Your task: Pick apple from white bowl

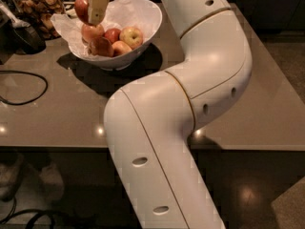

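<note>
One gripper (91, 13) hangs above one white bowl (145, 20), clasping one red apple (81, 6). Five other apples (112, 35) lie in it, four reddish and one yellow-orange apple (132, 36). One glass jar (40, 6) and one black cable (28, 87) are on one table (267, 113)

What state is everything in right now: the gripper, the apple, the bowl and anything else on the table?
Gripper: over the bowl's left side, shut on the apple.
Apple: held above the other apples.
Bowl: upright on the table, paper-lined, several apples inside.
Jar: upright, holding brown snacks, top out of view.
Cable: lying looped on the table.
</note>
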